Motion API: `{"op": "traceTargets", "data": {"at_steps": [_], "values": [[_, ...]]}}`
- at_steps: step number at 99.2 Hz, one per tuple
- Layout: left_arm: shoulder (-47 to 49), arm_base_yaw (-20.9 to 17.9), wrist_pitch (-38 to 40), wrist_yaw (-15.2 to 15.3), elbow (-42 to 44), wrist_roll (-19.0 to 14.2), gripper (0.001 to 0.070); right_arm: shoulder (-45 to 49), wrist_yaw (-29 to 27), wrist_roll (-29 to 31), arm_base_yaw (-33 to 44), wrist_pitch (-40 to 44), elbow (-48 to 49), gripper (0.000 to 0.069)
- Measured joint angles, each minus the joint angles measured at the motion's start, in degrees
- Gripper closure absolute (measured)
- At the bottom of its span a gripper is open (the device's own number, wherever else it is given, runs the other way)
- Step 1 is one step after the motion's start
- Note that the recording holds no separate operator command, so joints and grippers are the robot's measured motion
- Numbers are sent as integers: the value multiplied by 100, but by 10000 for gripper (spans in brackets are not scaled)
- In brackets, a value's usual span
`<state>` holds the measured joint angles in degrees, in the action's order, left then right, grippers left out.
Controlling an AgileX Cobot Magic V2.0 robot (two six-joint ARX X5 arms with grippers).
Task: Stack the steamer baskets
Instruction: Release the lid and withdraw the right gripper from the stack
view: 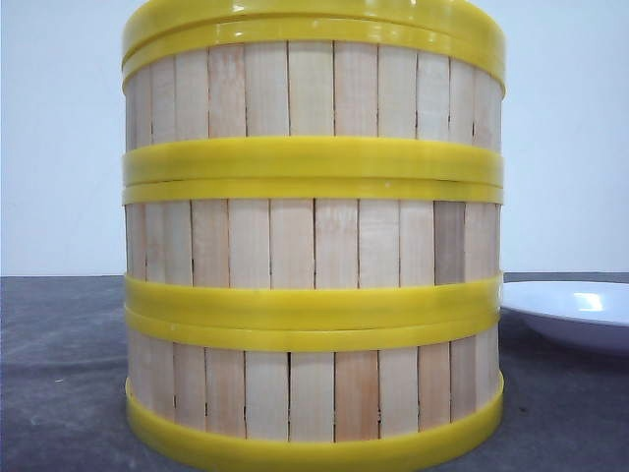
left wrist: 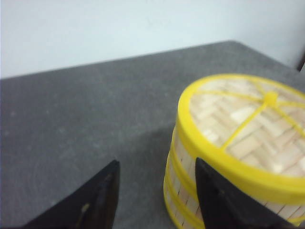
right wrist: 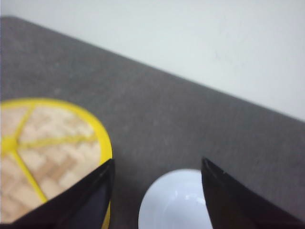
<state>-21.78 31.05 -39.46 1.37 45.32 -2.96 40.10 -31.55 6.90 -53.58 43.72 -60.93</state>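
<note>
Three steamer baskets (view: 313, 246) stand in one stack close to the front camera, light slats between thick yellow rims. A woven lid (left wrist: 248, 119) with a yellow rim and cross ribs caps the stack, seen also as the lid (right wrist: 43, 152) in the right wrist view. My left gripper (left wrist: 157, 164) hangs open above the table beside the stack (left wrist: 183, 191), one finger (left wrist: 219, 200) in front of its wall. My right gripper (right wrist: 157, 164) is open too, above the gap between the stack and the white plate. Neither holds anything.
A white plate (view: 575, 313) sits on the dark grey table (view: 59, 374) to the right of the stack, also the plate (right wrist: 174, 200) under the right gripper. A pale wall rises behind the table's far edge.
</note>
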Motion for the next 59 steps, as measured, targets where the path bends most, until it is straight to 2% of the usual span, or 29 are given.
{"op": "traceTargets", "data": {"at_steps": [17,42,46,49,54,59], "values": [[428,0,197,-4,-577,-7,412,-544,0,166,0,-66,833,339],[455,0,238,-4,-601,-85,412,-643,0,260,0,-149,876,349],[455,0,238,-4,-601,-90,418,-643,0,264,0,-164,876,385],[455,0,238,-2,-601,-90,444,-643,0,275,0,-164,876,439],[455,0,240,-4,-601,-92,542,-643,0,278,0,-164,876,558],[455,0,238,-4,-601,-107,624,-643,0,278,0,-166,876,625]]}}
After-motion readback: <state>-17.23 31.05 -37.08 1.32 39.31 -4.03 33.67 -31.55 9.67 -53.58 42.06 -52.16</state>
